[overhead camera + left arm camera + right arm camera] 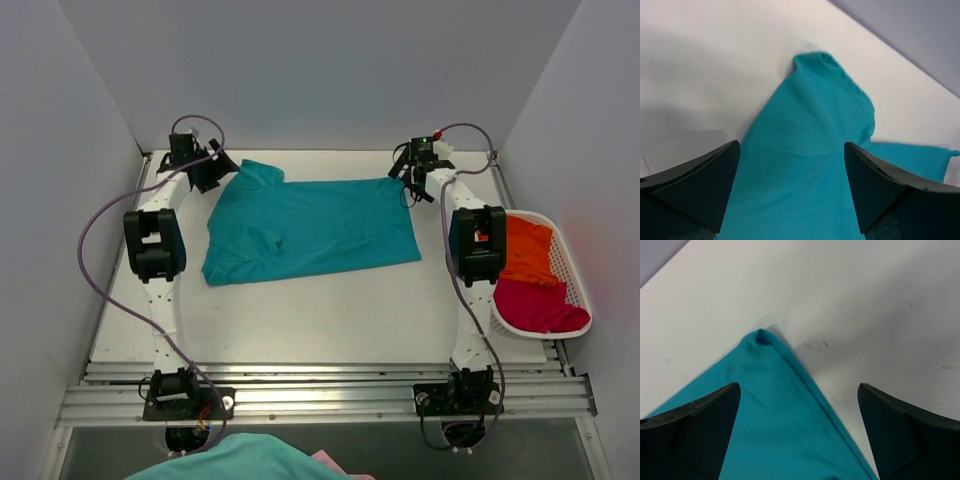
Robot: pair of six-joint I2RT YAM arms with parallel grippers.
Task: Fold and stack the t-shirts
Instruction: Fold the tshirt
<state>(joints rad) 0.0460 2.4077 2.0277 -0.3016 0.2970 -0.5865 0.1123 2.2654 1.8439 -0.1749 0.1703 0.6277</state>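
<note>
Three t-shirts are in view. One teal shirt (310, 225) lies spread flat on the white table (320, 320), a little toward 12 o'clock from the table's middle, with its long side running from 9 to 3 o'clock. One orange shirt (525, 250) and one magenta shirt (535, 305) sit bunched in the single white lattice basket (568, 262) at the table's 3 o'clock edge. The orange one is on the 12 o'clock side and the magenta one on the 6 o'clock side, and the two touch.

There are two arms, each with one pincer. The left gripper (205, 170) is at the teal shirt's 10 o'clock corner, where a narrow bunched end of cloth sticks out. Its two dark fingers (700, 175) stand wide apart with nothing clamped, and in the left wrist view that narrow end lies between them. The right gripper (408, 180) is at the shirt's 2 o'clock corner. Its fingers (900, 425) are also spread wide and hold nothing. The right wrist view shows one hemmed corner of the shirt pointing up between them on the bare table.

At 6 o'clock, below the arm bases, a strip of teal and pale pink cloth (240, 460) shows at the picture's edge. What it is cannot be told.
</note>
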